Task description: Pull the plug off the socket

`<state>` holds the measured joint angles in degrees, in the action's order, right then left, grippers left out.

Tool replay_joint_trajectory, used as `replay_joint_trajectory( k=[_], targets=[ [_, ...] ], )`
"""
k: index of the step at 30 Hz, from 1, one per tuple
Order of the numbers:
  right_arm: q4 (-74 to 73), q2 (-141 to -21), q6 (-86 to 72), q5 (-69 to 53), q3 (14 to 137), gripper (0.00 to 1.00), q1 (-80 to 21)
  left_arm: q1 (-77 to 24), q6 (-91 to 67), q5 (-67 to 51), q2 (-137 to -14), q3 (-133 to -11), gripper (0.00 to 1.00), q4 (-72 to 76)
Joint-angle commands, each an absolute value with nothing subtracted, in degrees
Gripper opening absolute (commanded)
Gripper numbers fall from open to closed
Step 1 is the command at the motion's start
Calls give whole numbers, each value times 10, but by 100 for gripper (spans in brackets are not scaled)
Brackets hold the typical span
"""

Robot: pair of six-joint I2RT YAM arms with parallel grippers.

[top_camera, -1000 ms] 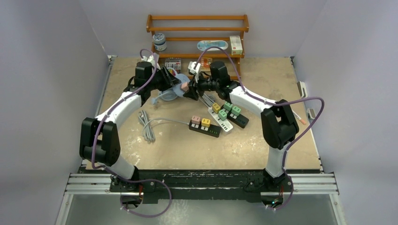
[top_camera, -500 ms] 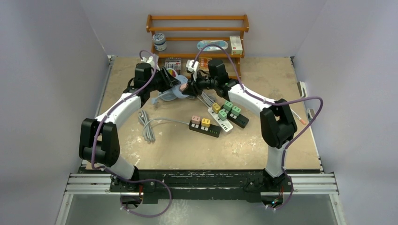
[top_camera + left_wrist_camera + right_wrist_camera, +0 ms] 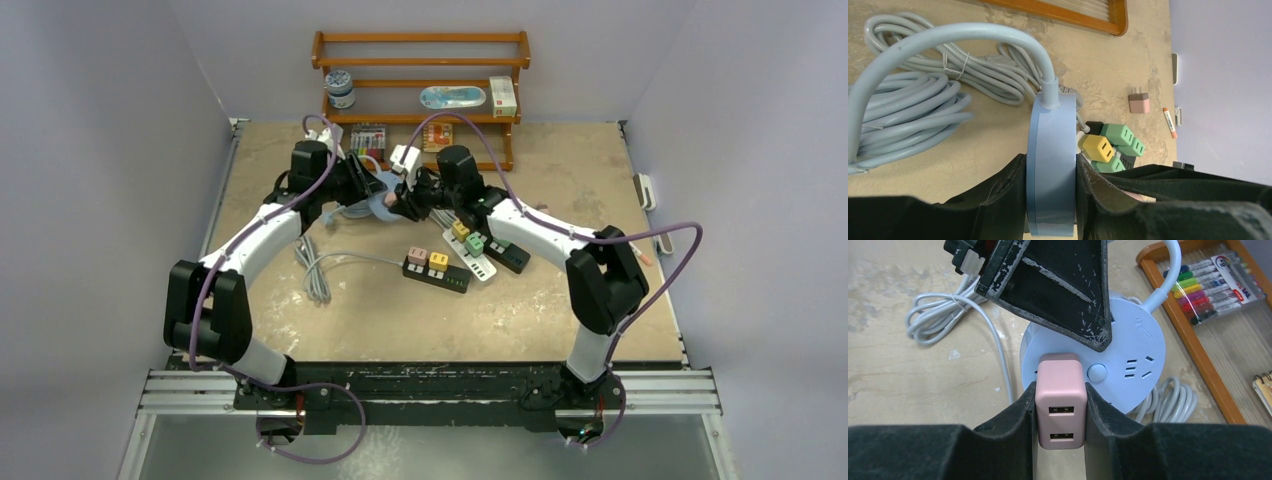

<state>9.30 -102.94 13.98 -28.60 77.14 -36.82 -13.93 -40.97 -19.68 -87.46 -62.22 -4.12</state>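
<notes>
Right wrist: pink plug [image 3: 1059, 400] prongs unseen; blue socket [image 3: 1135, 347] part-covered

1. Your white-and-black left arm [image 3: 262, 228] reaches forward and inward, with the elbow bowed out to the left.
2. Its black two-finger left gripper [image 3: 1050, 200] clamps the rim of the round pale-blue socket hub [image 3: 1050, 145].
3. Your white-and-black right arm [image 3: 540, 232] mirrors it, reaching inward.
4. Its black two-finger right gripper [image 3: 1060, 410] squeezes the pink cube-shaped plug [image 3: 1059, 385], nose to nose with the left gripper.
</notes>
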Motion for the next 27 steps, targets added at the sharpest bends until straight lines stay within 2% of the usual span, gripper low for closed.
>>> replay_joint_trajectory(
  k=[1,3,8,12,16,17,20,23,27],
  targets=[
    [167,-961,178,-168,768,0,-377,-127,-355,-101,-870,-640,0,-92],
    [166,-958,152,-222,766,0,-370,-127,-354,-98,-871,-640,0,-90],
    [197,-959,48,-493,769,0,-292,-125,-331,-83,-870,-648,0,-111],
    [67,-979,140,-409,832,0,-301,-119,-320,-76,-866,-649,0,-126],
    [131,-931,157,-267,772,0,-314,-114,-316,-66,-865,-651,0,-140],
    [153,-913,148,-263,747,0,-315,-112,-315,-63,-864,-651,0,-142],
    [258,-855,56,-338,674,0,-262,-111,-313,-58,-861,-650,0,-148],
    [342,-846,-77,-437,642,0,-174,-110,-308,-45,-860,-650,0,-156],
    [297,-862,-156,-475,643,0,-81,-106,-302,-36,-863,-651,0,-172]
  ],
)
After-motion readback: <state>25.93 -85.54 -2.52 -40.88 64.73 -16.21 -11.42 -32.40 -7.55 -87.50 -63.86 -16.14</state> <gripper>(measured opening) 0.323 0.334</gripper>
